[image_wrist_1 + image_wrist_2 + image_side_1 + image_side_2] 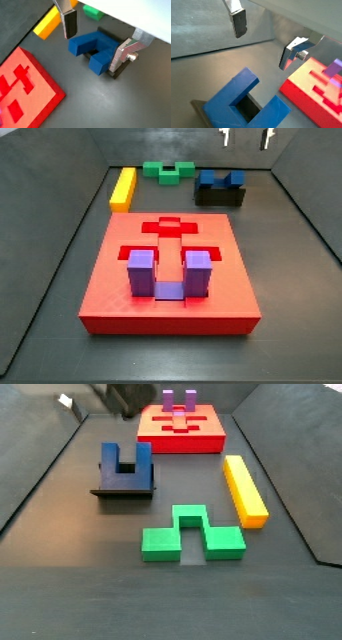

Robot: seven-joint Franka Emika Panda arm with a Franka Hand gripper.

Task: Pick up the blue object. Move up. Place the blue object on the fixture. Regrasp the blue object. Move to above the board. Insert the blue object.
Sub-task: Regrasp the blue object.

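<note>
The blue object (221, 177) is a dark blue U-shaped block resting on the black fixture (221, 196) at the back of the floor, prongs up. Both also show in a side view, the blue object (124, 459) on the fixture (123, 487). My gripper (246, 138) is open and empty, high above the block. In both wrist views the gripper (97, 40) (266, 39) straddles the space above the blue object (90, 45) (238, 95) without touching it. The red board (167, 278) lies in front of the fixture.
A purple U-shaped block (167, 273) stands in the board's near recess. A green block (168, 172) and a yellow bar (123, 188) lie beside the fixture at the back. Grey walls enclose the dark floor.
</note>
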